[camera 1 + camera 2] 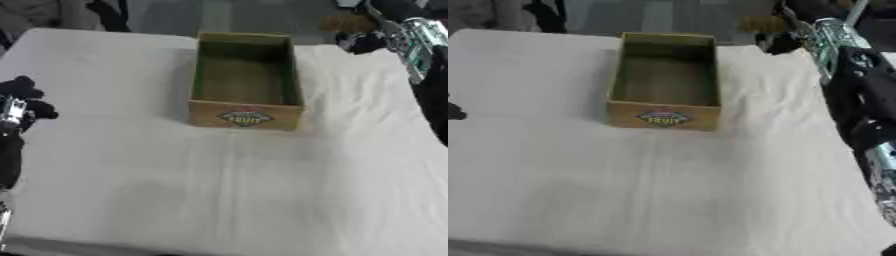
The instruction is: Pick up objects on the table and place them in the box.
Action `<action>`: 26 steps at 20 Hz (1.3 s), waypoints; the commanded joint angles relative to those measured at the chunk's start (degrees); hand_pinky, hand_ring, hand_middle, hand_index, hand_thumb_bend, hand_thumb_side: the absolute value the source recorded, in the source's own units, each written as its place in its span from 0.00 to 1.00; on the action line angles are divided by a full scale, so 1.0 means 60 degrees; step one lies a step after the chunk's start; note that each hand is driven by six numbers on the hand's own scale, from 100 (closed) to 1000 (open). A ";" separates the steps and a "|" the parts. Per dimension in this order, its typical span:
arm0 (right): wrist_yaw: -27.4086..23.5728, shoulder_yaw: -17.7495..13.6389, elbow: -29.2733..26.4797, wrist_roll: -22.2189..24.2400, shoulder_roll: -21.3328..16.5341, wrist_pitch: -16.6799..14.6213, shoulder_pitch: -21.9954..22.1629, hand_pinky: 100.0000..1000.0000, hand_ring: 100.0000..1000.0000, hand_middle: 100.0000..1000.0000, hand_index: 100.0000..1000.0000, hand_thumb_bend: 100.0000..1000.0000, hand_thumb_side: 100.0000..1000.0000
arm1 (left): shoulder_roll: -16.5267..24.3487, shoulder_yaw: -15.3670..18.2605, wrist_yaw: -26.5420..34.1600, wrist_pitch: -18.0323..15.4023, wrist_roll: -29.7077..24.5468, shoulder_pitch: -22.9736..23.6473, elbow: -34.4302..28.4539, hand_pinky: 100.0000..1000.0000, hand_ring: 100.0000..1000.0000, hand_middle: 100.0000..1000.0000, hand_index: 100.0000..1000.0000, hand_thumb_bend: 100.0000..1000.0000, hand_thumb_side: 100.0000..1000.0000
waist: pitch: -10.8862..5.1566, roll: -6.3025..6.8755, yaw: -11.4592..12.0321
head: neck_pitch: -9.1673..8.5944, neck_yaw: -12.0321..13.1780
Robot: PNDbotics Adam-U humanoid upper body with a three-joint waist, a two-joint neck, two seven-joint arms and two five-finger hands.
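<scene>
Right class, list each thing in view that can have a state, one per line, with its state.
Box: upright, open at the top, nothing visible inside.
Cloth: spread over the table, creased near the box.
Left hand: at the table's left edge, holds nothing; fingers unclear.
Right hand: at the far right corner; fingers unclear.

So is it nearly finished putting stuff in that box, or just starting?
Hard to say. The box looks empty inside, and the white table shows no loose objects to collect. The left hand sits at the table's left edge, the right hand reaches beyond the far right corner; whether either holds anything is unclear.
</scene>
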 commanded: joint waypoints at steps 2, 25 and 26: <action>-0.0241 0.0132 -0.0578 0.0108 0.0040 -0.0240 -0.0430 0.03 0.04 0.08 0.23 0.00 0.27 | 0.0095 0.0062 0.0046 -0.0013 -0.0016 -0.0034 -0.0164 0.51 0.45 0.47 0.59 0.35 0.35 | -0.0248 0.0046 0.0065 | -0.0024 -0.0040; 0.0242 0.0494 -0.0286 0.0632 0.2275 -0.0631 -0.0349 0.05 0.07 0.11 0.26 0.00 0.29 | -0.0152 -0.0136 0.0166 0.0079 -0.0182 -0.0138 -0.0178 0.50 0.45 0.47 0.59 0.36 0.34 | -0.0178 0.0362 0.0960 | -0.0004 -0.0597; 0.0268 0.0488 -0.0249 0.0639 0.2347 -0.0618 -0.0302 0.06 0.07 0.11 0.26 0.00 0.29 | -0.0164 -0.0144 0.0171 0.0082 -0.0188 -0.0147 -0.0181 0.50 0.45 0.47 0.59 0.36 0.34 | -0.0165 0.0377 0.0987 | 0.0001 -0.0618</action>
